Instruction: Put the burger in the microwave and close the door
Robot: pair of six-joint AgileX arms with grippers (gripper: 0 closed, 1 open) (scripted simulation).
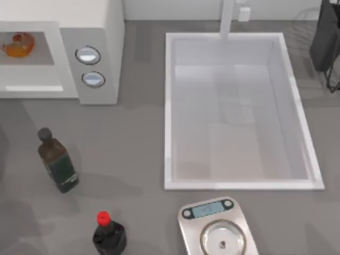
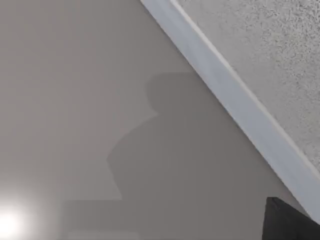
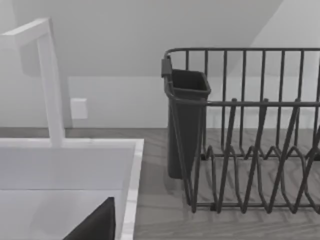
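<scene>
The burger (image 1: 19, 44) lies inside the microwave (image 1: 101, 32) cavity near its left edge; jaw states cannot be told.

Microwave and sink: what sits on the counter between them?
Nothing: in the top view, bare grey counter separates the microwave from the sink.

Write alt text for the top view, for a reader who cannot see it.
A small orange-brown glossy burger sits inside the light grey cavity of a large white microwave at the grey countertop's upper left. A white rectangular sink fills the middle; two dark bottles and a silver kitchen scale stand along the near edge.
</scene>
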